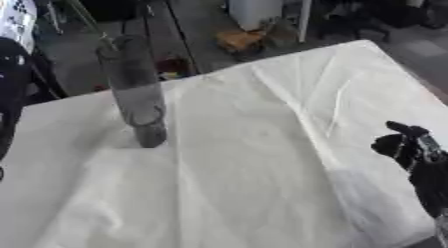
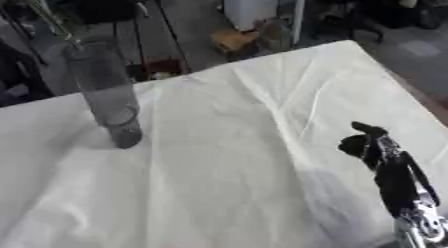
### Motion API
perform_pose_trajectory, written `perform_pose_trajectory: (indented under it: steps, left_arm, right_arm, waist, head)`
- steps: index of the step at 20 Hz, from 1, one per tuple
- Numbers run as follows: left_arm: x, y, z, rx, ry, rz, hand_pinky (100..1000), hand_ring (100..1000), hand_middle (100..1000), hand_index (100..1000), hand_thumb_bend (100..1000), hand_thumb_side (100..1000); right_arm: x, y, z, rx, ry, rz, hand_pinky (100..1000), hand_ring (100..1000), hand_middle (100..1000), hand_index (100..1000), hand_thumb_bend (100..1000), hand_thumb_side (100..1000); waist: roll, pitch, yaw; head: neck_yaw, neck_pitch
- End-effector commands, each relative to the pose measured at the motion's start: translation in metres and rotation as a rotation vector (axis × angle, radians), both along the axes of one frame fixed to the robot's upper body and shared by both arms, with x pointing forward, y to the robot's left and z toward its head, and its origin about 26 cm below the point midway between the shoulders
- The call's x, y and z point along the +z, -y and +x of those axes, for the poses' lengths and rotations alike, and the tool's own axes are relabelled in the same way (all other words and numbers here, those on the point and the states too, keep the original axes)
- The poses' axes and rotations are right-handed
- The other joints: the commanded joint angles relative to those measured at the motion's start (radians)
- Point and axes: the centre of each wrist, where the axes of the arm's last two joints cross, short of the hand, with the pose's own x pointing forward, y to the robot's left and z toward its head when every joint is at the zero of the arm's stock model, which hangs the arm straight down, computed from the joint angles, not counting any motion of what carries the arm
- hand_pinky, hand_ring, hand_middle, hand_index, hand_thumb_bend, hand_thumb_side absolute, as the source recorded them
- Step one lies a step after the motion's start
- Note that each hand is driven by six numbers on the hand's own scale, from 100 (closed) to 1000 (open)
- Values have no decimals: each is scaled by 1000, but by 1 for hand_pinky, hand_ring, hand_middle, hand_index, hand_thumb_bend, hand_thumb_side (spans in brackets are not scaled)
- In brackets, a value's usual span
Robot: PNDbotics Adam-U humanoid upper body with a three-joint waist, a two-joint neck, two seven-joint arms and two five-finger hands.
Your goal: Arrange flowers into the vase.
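Tall clear glass cylinder vase (image 1: 136,92) upright at ten o'clock on white-clothed tabletop (image 1: 262,157), ready for stems. Right hand (image 2: 372,144) at four o'clock, fingers open, empty. Flower stem visible at the vase's mouth.

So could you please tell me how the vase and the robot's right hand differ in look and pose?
The vase is clear, grey-tinted glass; the right hand is black. The vase stands tall at the cloth's far left; the hand sits low at the right edge. The vase has a flower stem at its mouth; the hand has none.
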Motion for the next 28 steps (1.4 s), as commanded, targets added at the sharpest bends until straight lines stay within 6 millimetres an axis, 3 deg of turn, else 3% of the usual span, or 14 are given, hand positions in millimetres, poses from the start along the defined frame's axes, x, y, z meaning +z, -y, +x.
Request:
perform_pose_trajectory:
  steps: [1, 28]
  left_arm:
    - [13, -7, -3, 16, 34, 22, 100, 100, 100, 100, 890, 398]
    - [-14, -1, 8, 15, -51, 121, 100, 100, 100, 100, 895, 385]
  right_arm:
    - [8, 3, 2, 3, 18, -23, 816, 693, 616, 871, 100, 1000]
    - [10, 1, 5, 10, 25, -28, 814, 694, 615, 873, 100, 1000]
  waist:
    - [-2, -9, 0]
    - [8, 17, -27]
  head:
    - [-1, -10]
    - [-6, -18]
